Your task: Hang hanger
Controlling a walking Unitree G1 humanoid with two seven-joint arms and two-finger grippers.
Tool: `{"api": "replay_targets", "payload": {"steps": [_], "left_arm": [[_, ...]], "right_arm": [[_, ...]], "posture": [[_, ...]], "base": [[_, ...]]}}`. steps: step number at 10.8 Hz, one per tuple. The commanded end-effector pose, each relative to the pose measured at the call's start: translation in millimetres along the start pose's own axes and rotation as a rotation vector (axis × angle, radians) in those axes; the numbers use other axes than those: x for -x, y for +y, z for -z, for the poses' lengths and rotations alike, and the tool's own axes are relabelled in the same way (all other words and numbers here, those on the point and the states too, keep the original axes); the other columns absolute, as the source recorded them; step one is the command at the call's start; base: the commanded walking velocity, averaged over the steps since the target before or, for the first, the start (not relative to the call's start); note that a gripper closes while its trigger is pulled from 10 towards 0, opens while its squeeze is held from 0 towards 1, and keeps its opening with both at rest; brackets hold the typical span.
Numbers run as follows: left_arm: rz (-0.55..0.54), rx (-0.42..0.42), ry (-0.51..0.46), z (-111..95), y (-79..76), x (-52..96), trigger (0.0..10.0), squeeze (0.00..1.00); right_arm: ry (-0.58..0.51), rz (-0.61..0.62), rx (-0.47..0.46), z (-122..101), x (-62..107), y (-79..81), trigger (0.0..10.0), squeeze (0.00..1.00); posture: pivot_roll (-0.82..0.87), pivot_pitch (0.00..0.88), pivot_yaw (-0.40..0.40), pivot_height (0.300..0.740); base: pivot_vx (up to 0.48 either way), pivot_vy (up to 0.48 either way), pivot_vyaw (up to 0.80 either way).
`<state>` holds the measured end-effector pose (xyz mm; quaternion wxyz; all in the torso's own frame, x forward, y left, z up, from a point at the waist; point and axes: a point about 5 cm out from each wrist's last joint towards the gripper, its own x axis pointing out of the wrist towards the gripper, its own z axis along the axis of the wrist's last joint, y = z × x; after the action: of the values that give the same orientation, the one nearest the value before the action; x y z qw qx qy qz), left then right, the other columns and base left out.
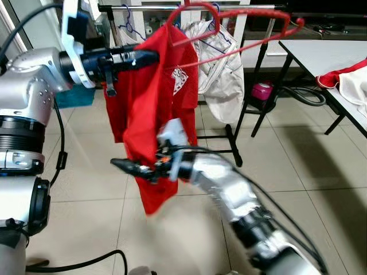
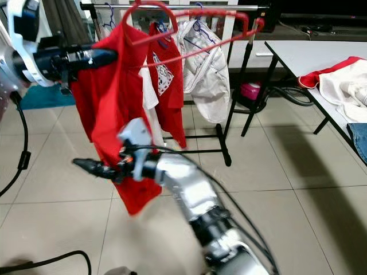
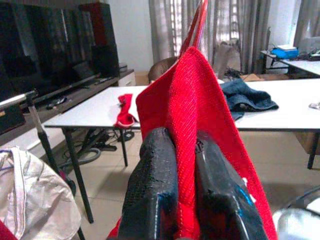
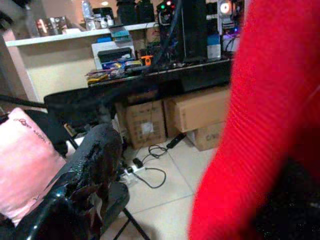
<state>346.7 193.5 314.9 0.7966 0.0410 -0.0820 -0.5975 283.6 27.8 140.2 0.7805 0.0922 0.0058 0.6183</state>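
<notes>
A tiled floor (image 1: 287, 172) carries a black clothes rack (image 1: 241, 109) at the rear, with a white table (image 1: 321, 57) standing to the robot's right. On that table lies a red-and-white cloth (image 1: 347, 80). The rack's top rail holds a white garment (image 1: 221, 69) and a second red shirt with a white print (image 2: 166, 86). In front of the rack, a red garment (image 1: 149, 109) hangs draped from a red hanger (image 1: 241, 34), which is held raised at about the height of the rail, its far end reaching toward the table side; whether the hook touches the rail cannot be told. The left gripper (image 1: 146, 56) is extended from the robot's left at shoulder height, and in the left wrist view its two black fingers (image 3: 155, 200) are pressed together on a fold of the red fabric at the hanger's near end. The right gripper (image 1: 123, 165) is lower, at the bottom portion of the hanging red garment; in the right wrist view one finger (image 4: 97, 155) stands well apart from the red cloth, so the claw reads as spread. A small pink container (image 1: 262, 90) sits by the rack's foot.
</notes>
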Motion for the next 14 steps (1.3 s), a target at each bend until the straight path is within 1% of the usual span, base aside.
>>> {"api": "replay_targets", "payload": {"steps": [1,2,3,4,14], "left_arm": [[0.012,-0.053,-0.042,-18,-2.1,-1.7,0.0,0.00],[0.006,-0.058,-0.035,-18,-2.3,-0.4,0.0,0.00],[-0.012,-0.060,-0.020,-17,-2.5,4.9,0.0,0.00],[-0.019,-0.059,-0.016,-16,-3.2,7.0,0.0,0.00],[-0.019,-0.059,-0.016,-16,-3.2,7.0,0.0,0.00]], "right_arm": [[-0.008,0.016,0.007,-2,-1.9,-4.0,7.1,0.00],[-0.022,0.032,-0.008,-2,-2.1,-5.9,0.5,0.00],[-0.071,0.061,-0.031,-4,3.3,-11.3,0.0,0.00],[-0.098,0.080,-0.045,-6,7.5,-14.9,0.0,0.00],[-0.098,0.080,-0.045,-6,7.5,-14.9,0.0,0.00]], "posture": [[0.01,0.020,0.033,0.740],[0.01,0.020,0.033,0.740],[0.01,0.011,0.032,0.740],[0.01,0.011,0.032,0.740],[0.01,0.011,0.032,0.740]], "base": [[0.000,0.000,0.00],[0.000,0.000,0.00],[0.000,0.000,0.00],[0.000,0.000,0.00],[0.000,0.000,0.00]]}}
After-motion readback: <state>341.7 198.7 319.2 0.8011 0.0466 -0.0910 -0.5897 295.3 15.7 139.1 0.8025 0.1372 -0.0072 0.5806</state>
